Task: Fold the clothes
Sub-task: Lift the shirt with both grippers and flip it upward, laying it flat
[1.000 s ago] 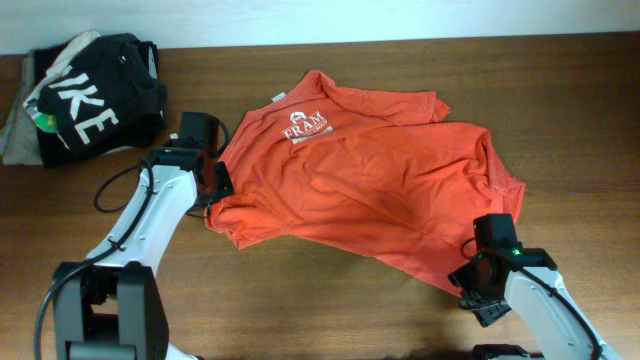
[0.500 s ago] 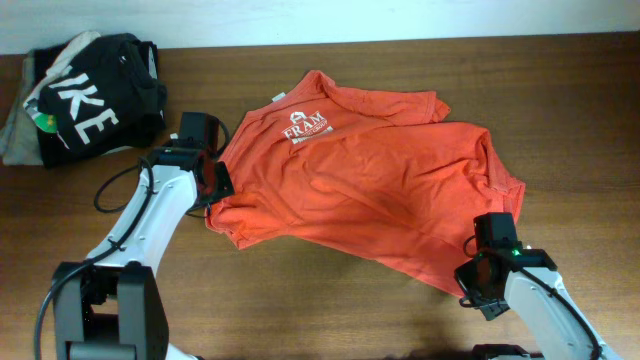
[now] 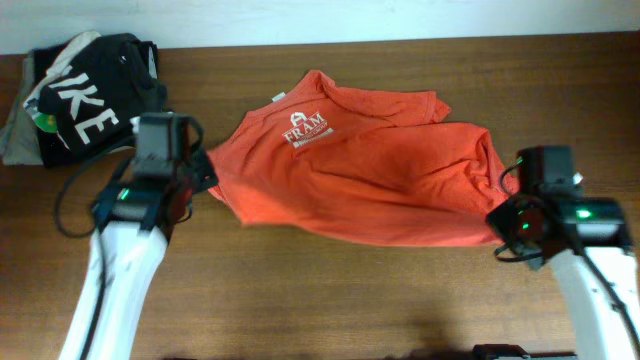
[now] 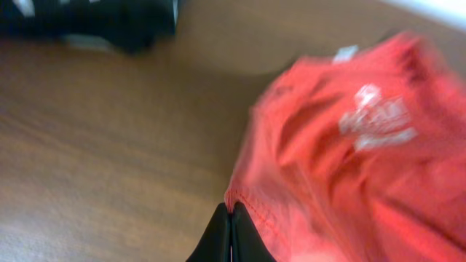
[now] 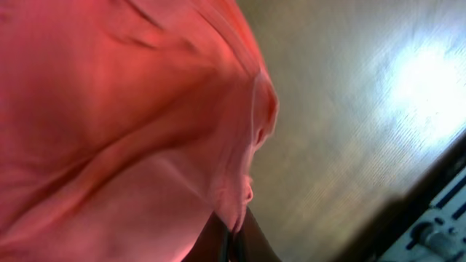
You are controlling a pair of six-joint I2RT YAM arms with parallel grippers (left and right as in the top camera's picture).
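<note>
Red-orange cotton now hangs taut between the two arms. A second ago the T-shirt [image 3: 370, 170] lay slack, its near hem spilling toward the near right corner of the table [image 3: 300, 310]. Since then both arms have risen and drawn apart. The right gripper [image 3: 503, 218] has swung from the near right up to the shirt's right edge, and the left gripper [image 3: 203, 172] has shifted left and slightly far. The near hem has come with them and now runs as one smooth sagging line instead of a wide sprawl.

This reads as the lift-and-straighten step. The cloth looks flatter and ready to be laid down square or carried over for a first fold, but no fold is made yet.

The left wrist view shows the left gripper [image 4: 231, 212] with its fingers pressed together on the stitched hem at the shirt's left corner. The right wrist view shows the right gripper [image 5: 231, 227] pinching a gathered bunch of cloth at the right side.

The shirt lies mid-table, with its chest logo [image 3: 306, 128] facing up toward the far left. The black garment [image 3: 95, 100] and the grey-beige garment [image 3: 15, 140] sit piled together at the far left.
</note>
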